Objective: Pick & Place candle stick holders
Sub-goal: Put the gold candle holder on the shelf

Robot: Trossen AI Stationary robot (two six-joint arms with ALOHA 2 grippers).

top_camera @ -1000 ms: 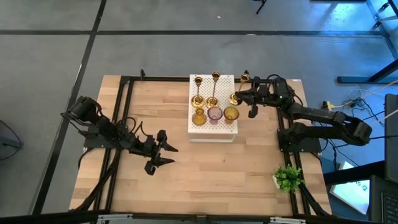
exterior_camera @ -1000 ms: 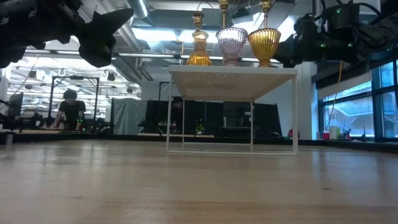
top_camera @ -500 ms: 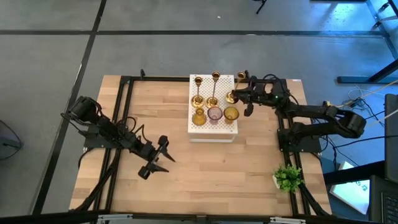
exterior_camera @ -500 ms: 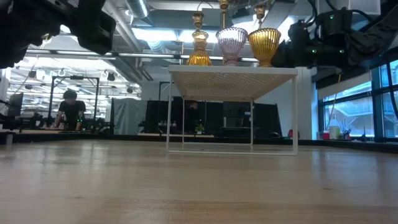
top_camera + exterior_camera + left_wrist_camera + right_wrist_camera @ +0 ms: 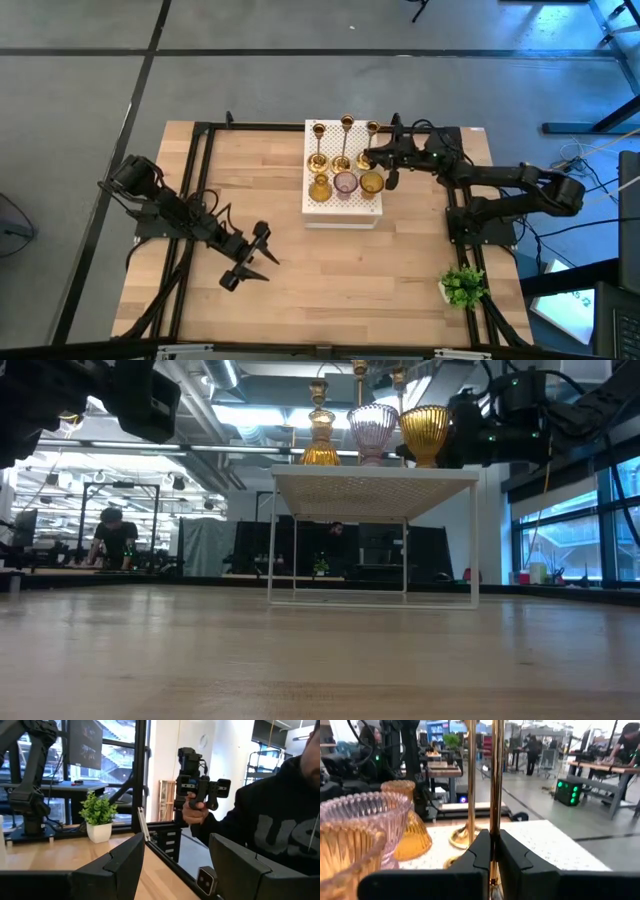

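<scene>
A white perforated box point(image 5: 360, 212) stands at the table's far middle. On its near side stand three goblet-shaped glass holders: amber point(image 5: 319, 187), pinkish point(image 5: 345, 184) and amber point(image 5: 371, 183). Behind them stand two slim brass candlesticks point(image 5: 317, 145) point(image 5: 343, 140) on their round bases. My right gripper point(image 5: 375, 157) is over the box's far right part, shut on a third brass candlestick point(image 5: 371, 135). My left gripper point(image 5: 250, 266) hangs open above the table's near left, with nothing between its fingers point(image 5: 235, 865). My right gripper pinches the brass candlestick's thin stem point(image 5: 495, 820) between its two fingers point(image 5: 480, 852). The fingers lie level and across the stem, coming from the table's right side. The candlestick stands upright. Its base shows just left of the fingers, but I cannot tell whether it rests on the box.
A small green plant point(image 5: 462, 285) in a white pot sits at the table's near right corner. Black frame rails point(image 5: 195, 200) run along the table's sides. Beyond the table edge, a person point(image 5: 280, 820) in a dark top holds a hand-held device. Bare wood lies in front of the box.
My right gripper has gone toward the table's left, carrying the brass candlestick upright from beside the box's right edge to over the box, next to the other two. My left gripper has swung a little toward the table's near side and stays open.
</scene>
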